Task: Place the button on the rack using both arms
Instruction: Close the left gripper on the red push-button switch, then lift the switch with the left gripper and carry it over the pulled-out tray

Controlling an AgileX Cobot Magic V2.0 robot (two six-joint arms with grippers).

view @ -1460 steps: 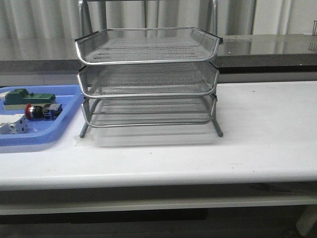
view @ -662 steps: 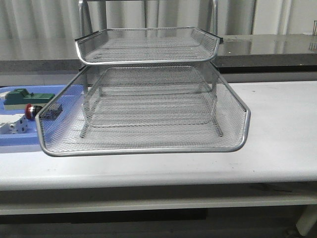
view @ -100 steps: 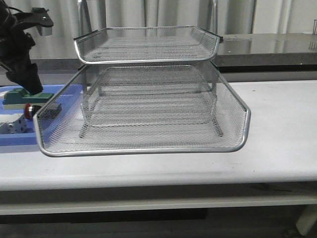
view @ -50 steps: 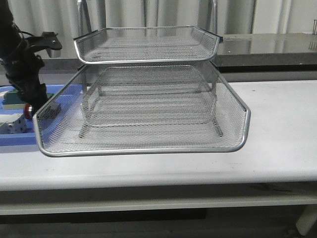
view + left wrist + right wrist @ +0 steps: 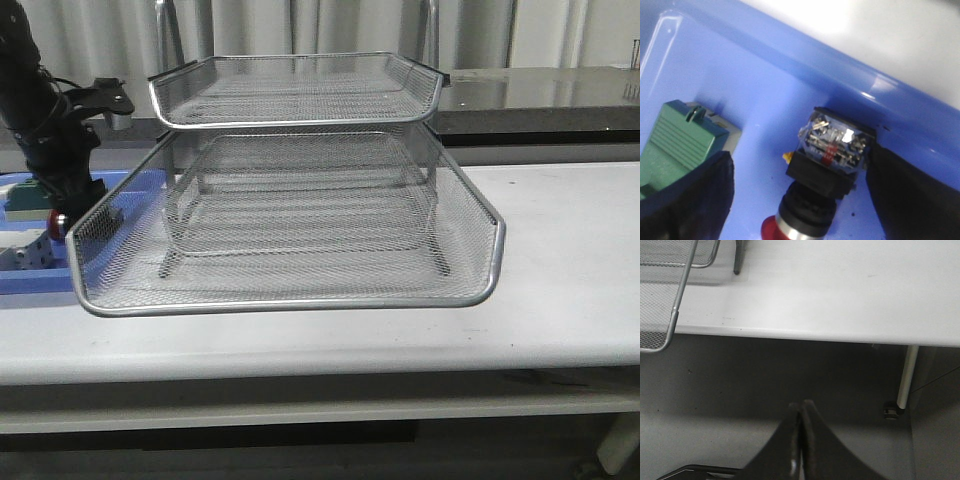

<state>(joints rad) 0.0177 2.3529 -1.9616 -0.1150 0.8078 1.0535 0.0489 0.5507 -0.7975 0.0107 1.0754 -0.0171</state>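
The button (image 5: 832,165) lies on its side in the blue tray (image 5: 765,90), with its red head, silver collar, black body and clear-blue rear block showing. My left gripper (image 5: 802,167) is open and straddles it, one black finger (image 5: 690,195) well clear on one side and the other finger (image 5: 910,195) close by the rear block. From the front, the left gripper (image 5: 72,192) hangs just above the button's red head (image 5: 57,221). The rack (image 5: 300,120) has its middle tray (image 5: 290,300) pulled far out. My right gripper (image 5: 801,407) is shut on nothing, well above the table's height.
A green block (image 5: 680,140) lies beside the button in the tray, and a white block (image 5: 25,250) sits nearer the front. The pulled-out tray's left corner (image 5: 85,235) stands right next to the left arm. The white table (image 5: 560,230) stretches to the right.
The left arm has come down and shifted right over the blue tray, bringing its open gripper around the button. The rack's middle tray has been pulled far out.
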